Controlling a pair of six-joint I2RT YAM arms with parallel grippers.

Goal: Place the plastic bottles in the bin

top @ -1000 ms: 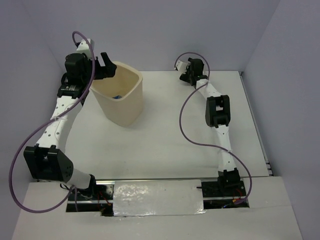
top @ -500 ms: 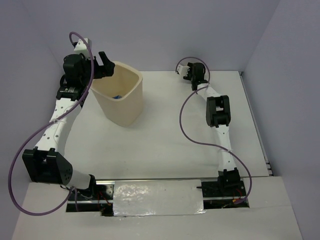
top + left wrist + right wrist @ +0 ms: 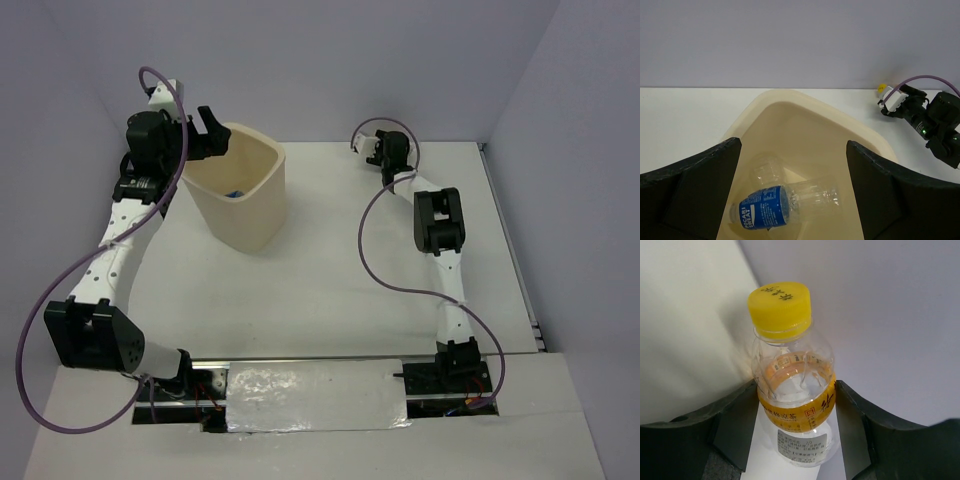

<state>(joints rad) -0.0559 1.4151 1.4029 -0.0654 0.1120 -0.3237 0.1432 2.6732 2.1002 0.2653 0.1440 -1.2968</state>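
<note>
At the far left, the left arm (image 3: pixel 120 215) is hovering with the left jaws standing wide and empty over the near-left rim of the bin (image 3: pixel 240 195). The bin is sitting on the bench (image 3: pixel 320 280) left of centre. Inside it the blue-labelled bottle (image 3: pixel 765 207) is lying on its side at the bottom, and what looks like a second clear bottle (image 3: pixel 767 170) is resting just behind it, its label not showing. Well to the right, near the back wall, the right arm (image 3: pixel 440 230) is reaching out, and the right jaws are closing snugly on the yellow-capped bottle (image 3: pixel 790 385). One finger (image 3: pixel 737 415) is pressing each side of its orange label band, and the cap is poking out beyond the tips. Whether the bottle's base is resting on the bench or is already clear of it cannot be told. The step in hand seems to be securing this last bottle for the trip to the bin. To do it well, the grip should be staying firm without crushing the thin wall, since so light a bottle could be pivoting between the pads. The lift should be going straight up before any swing leftward. The carry should be passing above the rim from the right side, keeping clear of the left arm. The release is best made over the middle of the opening.
</note>
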